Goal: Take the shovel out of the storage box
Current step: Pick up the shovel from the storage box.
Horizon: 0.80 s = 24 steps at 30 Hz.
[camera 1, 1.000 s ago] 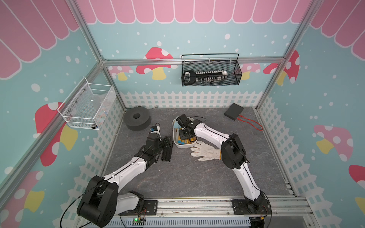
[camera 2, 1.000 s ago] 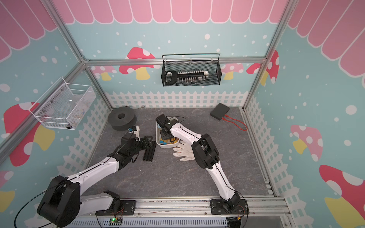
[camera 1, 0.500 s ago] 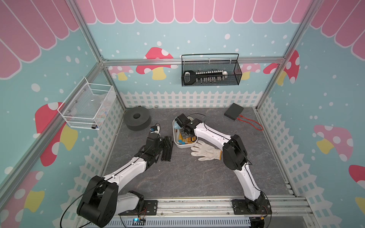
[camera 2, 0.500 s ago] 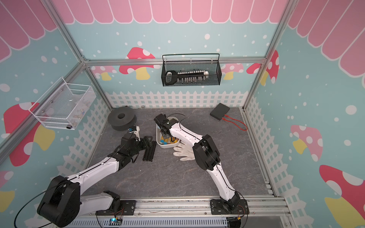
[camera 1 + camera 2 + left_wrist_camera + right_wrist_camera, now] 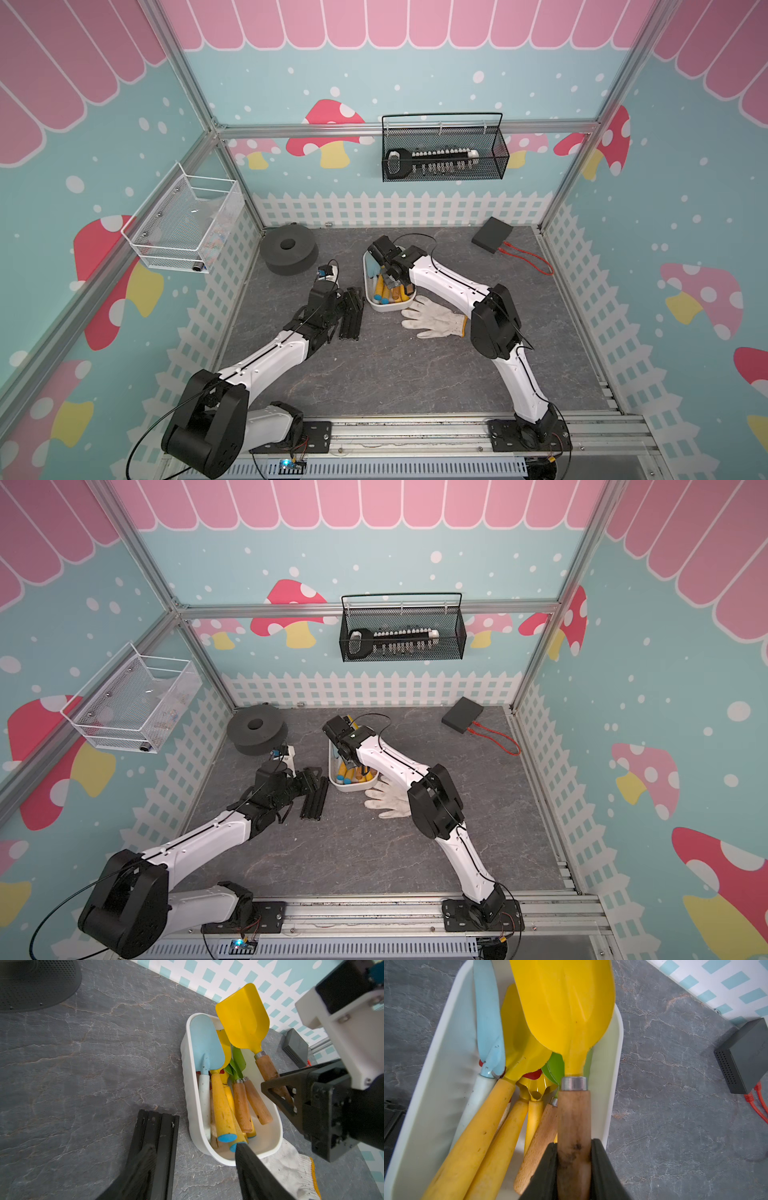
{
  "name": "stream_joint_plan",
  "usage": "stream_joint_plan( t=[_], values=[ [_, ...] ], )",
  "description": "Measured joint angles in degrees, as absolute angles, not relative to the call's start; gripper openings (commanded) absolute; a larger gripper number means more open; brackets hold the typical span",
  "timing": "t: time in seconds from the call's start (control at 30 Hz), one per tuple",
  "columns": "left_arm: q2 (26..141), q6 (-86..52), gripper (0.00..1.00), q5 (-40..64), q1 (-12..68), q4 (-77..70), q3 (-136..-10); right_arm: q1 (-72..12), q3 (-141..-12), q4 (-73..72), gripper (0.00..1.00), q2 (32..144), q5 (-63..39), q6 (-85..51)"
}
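Observation:
The white storage box (image 5: pixel 387 308) (image 5: pixel 348 788) stands mid-floor, filled with several toy garden tools. My right gripper (image 5: pixel 574 1145) (image 5: pixel 391 279) is shut on the wooden handle of the yellow-bladed shovel (image 5: pixel 564 1001) (image 5: pixel 243 1020). The shovel's blade tilts up above the far end of the storage box (image 5: pixel 187 1084) (image 5: pixel 425 1084). A light-blue trowel (image 5: pixel 205 1043) and yellow-handled tools lie under it. My left gripper (image 5: pixel 195 1147) (image 5: pixel 338 301) is open and holds nothing, one finger over a black rail, the other over the box's near end.
A black rail (image 5: pixel 351 316) lies left of the box, and a white glove (image 5: pixel 432 320) touches its right corner. A dark foam ring (image 5: pixel 289 251) sits back left, a black unit with a red cable (image 5: pixel 494 235) back right. Mesh baskets (image 5: pixel 442 153) (image 5: pixel 187 224) hang on the walls.
My right wrist has shifted slightly toward the back wall with the shovel in its grip. The left arm has not moved.

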<state>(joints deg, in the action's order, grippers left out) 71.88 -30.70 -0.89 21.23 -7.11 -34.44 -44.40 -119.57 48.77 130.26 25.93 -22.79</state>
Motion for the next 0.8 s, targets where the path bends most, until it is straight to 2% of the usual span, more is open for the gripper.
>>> stream_joint_plan(
  t=[0.17,0.4,0.8],
  values=[
    [71.88,-29.45,0.65,-1.13,22.72,-7.16,-34.44,-44.36,-117.89,48.86,0.06,126.85,24.36,-22.83],
    [71.88,-27.88,0.65,-1.91,24.99,-7.7,-34.7,-43.07,-107.37,45.12,0.07,116.6,17.85,-23.38],
    [71.9,-26.09,0.65,-2.26,27.49,-10.07,-34.7,-30.81,-90.21,36.32,0.1,107.24,0.43,-26.68]
  ],
)
